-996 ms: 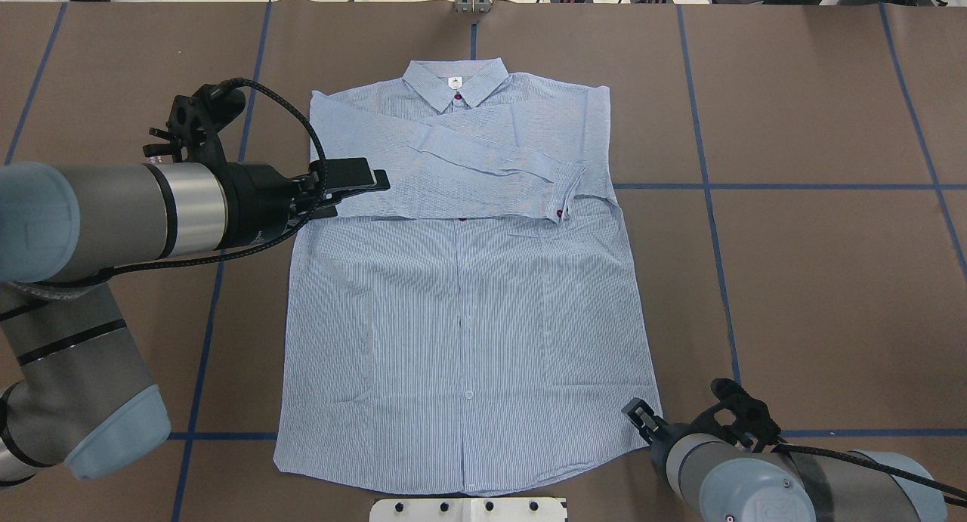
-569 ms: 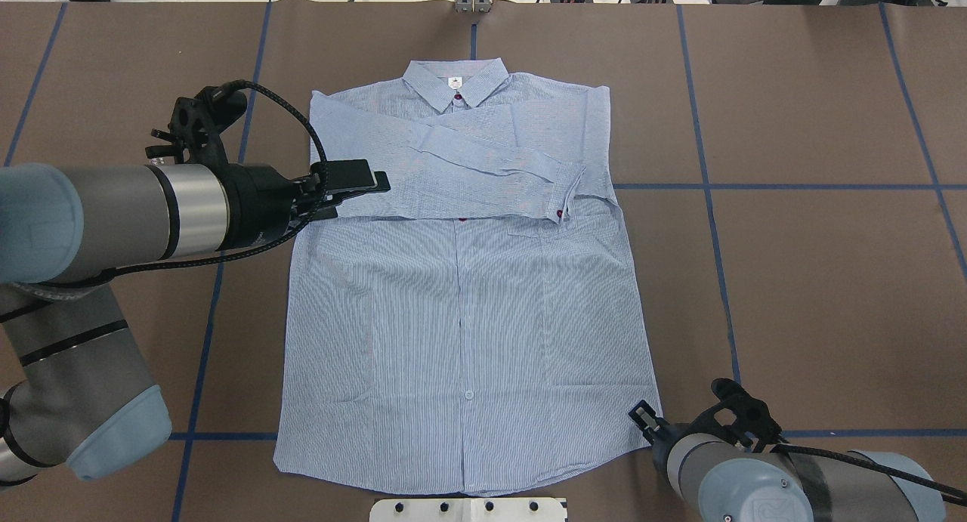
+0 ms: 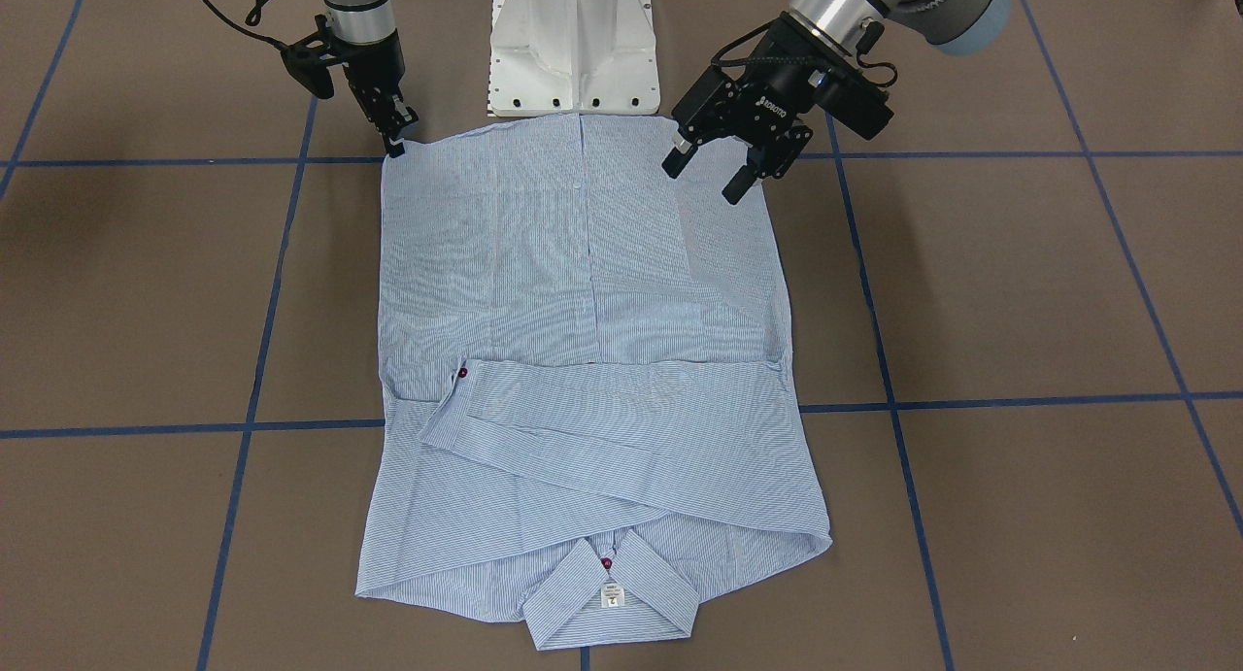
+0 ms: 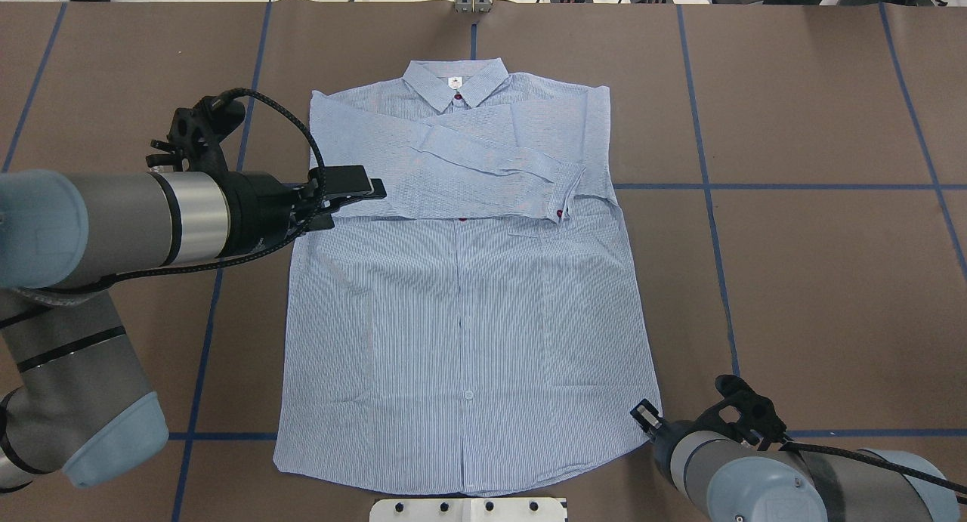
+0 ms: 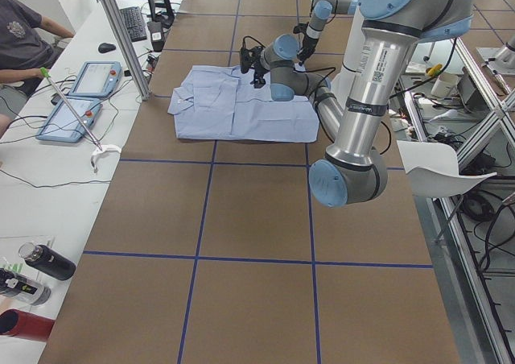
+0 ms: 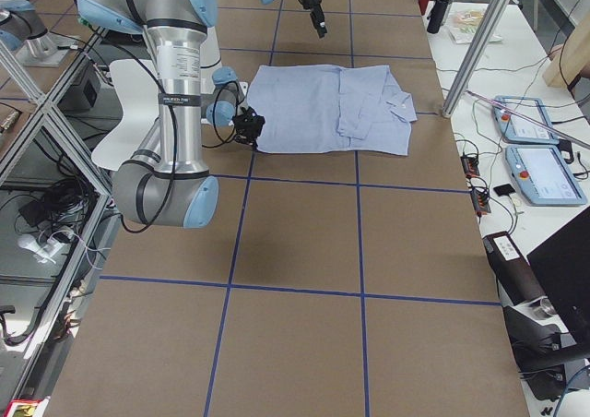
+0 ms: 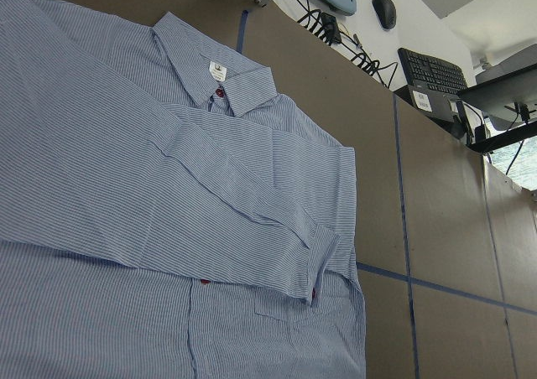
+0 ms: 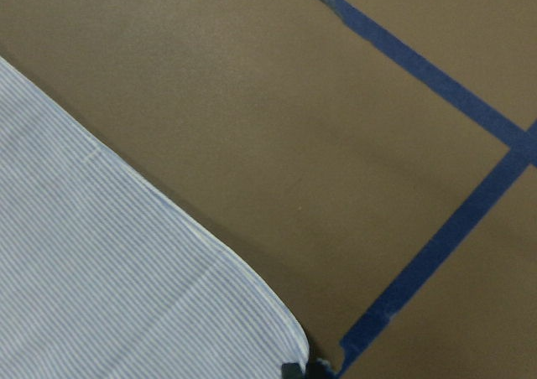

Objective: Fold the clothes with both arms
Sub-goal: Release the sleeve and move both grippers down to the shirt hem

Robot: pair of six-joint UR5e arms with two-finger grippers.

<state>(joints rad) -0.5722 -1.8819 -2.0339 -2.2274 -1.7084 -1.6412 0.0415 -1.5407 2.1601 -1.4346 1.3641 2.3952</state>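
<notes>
Brown worktop [image 4: 816, 295] crossed by blue tape lines [image 4: 793, 186] carries the striped shirt [image 4: 468, 318], which lies flat and front up in the middle. Nearest the robot, the hem [image 4: 468, 483] runs just beside the white base [image 3: 575, 50]. The right hand [image 3: 395, 139] points down at the hem's right corner, its tips at the cloth edge; whether they are pressed together or apart cannot be told. The left hand [image 3: 707, 174] hangs above the shirt's left edge, a little past the hem, with its fingers spread wide and holding nothing. Farther on, both sleeves [image 4: 483, 167] lie folded across the chest, one cuff [image 4: 570, 193] with a dark red button near the right side edge. Farthest lies the collar [image 4: 455, 80], its white label showing. Wide brown surface stretches out from both long edges of the shirt, but only a narrow strip lies beyond the collar.
</notes>
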